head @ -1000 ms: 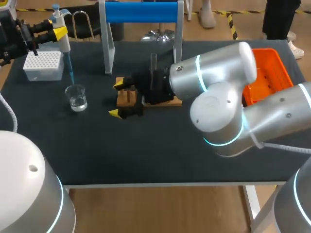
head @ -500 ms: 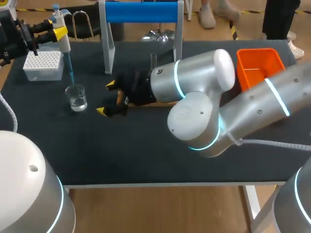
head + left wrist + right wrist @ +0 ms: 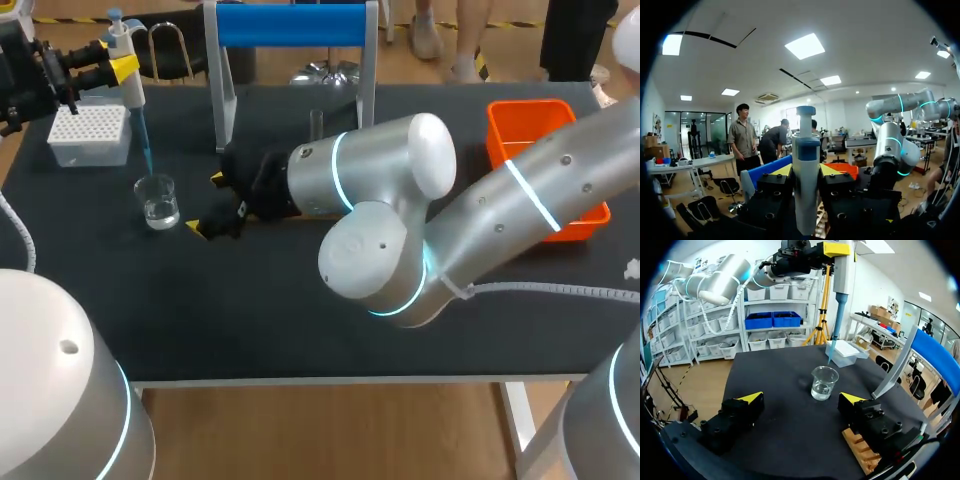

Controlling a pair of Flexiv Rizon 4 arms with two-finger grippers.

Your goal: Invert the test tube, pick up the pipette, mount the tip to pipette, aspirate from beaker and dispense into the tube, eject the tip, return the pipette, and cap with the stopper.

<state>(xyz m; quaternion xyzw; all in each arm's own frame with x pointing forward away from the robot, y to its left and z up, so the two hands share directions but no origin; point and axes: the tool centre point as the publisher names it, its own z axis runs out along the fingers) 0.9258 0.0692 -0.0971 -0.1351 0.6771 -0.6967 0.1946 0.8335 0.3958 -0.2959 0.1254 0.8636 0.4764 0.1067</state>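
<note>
The left gripper (image 3: 112, 64) clasps the pipette (image 3: 129, 80) near the table's (image 3: 280, 320) far-left corner, its tip (image 3: 146, 150) just above the beaker (image 3: 158, 201), while the right gripper (image 3: 206, 204) hangs spread and empty beside that beaker.

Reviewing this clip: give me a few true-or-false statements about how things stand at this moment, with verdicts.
1. The left gripper is shut on the pipette. True.
2. The right gripper grips the beaker. False: its fingers are open, and the beaker stands ahead of them, untouched.
3. The beaker is empty. False: there is clear liquid in its bottom.
4. A blue tip is on the pipette, pointing down at the beaker. True.
5. The tip box stands right beside the orange bin. False: the box is at the table's far left, the orange bin at its far right.
</note>
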